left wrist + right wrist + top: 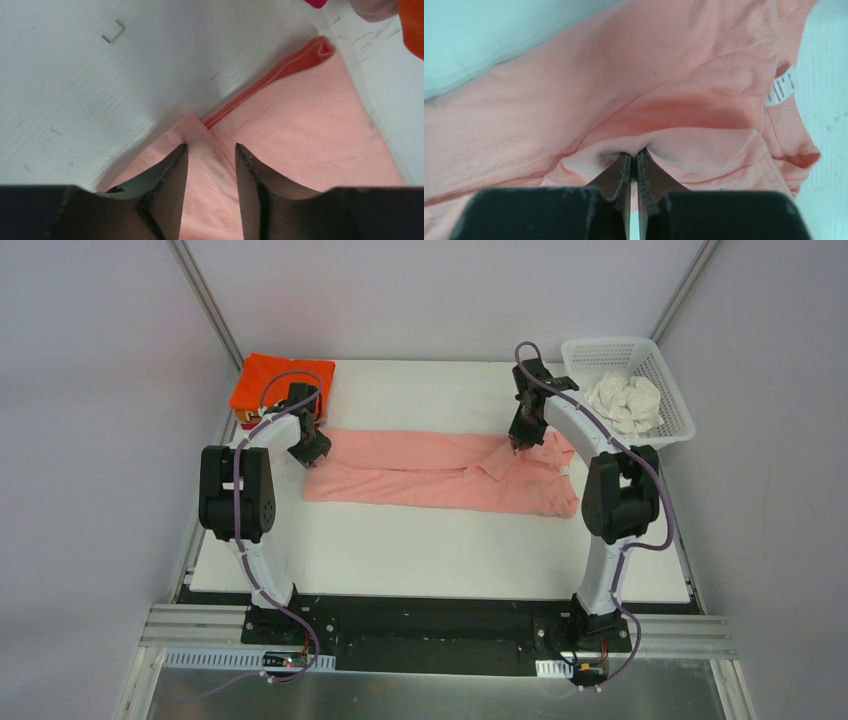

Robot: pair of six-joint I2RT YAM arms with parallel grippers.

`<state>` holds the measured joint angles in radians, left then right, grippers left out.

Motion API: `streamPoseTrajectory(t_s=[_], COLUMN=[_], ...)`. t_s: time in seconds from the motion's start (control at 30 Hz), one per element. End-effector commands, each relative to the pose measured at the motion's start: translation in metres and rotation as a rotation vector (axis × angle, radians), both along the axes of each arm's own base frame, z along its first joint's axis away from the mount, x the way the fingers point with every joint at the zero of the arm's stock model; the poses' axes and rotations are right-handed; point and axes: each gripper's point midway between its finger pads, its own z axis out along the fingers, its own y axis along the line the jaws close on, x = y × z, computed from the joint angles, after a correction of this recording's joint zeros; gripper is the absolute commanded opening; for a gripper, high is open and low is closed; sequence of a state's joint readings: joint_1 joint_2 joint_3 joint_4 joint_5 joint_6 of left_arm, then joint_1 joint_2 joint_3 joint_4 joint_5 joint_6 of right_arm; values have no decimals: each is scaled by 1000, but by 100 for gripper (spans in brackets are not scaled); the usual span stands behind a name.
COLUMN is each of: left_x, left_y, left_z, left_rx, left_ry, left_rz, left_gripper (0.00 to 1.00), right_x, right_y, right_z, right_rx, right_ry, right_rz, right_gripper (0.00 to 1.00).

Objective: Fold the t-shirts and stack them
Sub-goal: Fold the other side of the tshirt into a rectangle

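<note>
Salmon-pink t-shirt (pixel 440 472): plain, no print; neck label (pixel 782 90) white with dark grey lettering.
Orange t-shirt (pixel 280 380): bright, plain.
Cream-white t-shirt (pixel 625 402): plain.
Magenta cloth (pixel 316 3): only a sliver shows.
Basket (pixel 672 375): white, open lattice pattern.
Surface (pixel 430 540): white, faint dark scuffs.
Left tool (pixel 211 150), right tool (pixel 634 156): black.
Left arm (pixel 238 490), right arm (pixel 620 500): black joints, white links.
Cables (pixel 236 465): purple.
</note>
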<state>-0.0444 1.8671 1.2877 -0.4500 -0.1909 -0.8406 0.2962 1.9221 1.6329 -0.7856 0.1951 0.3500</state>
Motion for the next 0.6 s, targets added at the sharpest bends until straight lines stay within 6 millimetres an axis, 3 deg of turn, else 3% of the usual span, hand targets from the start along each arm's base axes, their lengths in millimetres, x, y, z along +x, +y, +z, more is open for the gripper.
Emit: streamPoseTrajectory(t_s=[0.0, 0.1, 0.17, 0.27, 0.37, 0.43, 0.57], left_x=[9, 8, 7, 5, 3, 0, -10], left_y=[4, 2, 1, -2, -7, -8, -14], left_z=[17, 23, 28, 38, 50, 58, 71], left_rx=[13, 8, 2, -11, -31, -36, -59], left_ry=[-41, -54, -66, -86, -113, -129, -158], left_rz=[1, -8, -15, -34, -57, -71, -109], left_gripper=[46, 64, 79, 98, 99, 99, 99], right_x=[19, 32, 39, 54, 62, 60, 33], right_y=[-1, 0, -1, -1, -2, -3, -2], right_z=[-1, -8, -10, -2, 18, 33, 44], right_rx=[-6, -1, 2, 17, 46, 59, 114], right_ry=[11, 19, 26, -3, -45, -80, -97], right_rz=[19, 20, 18, 16, 2, -8, -33], right_gripper=[8, 15, 33, 53, 75, 97, 100])
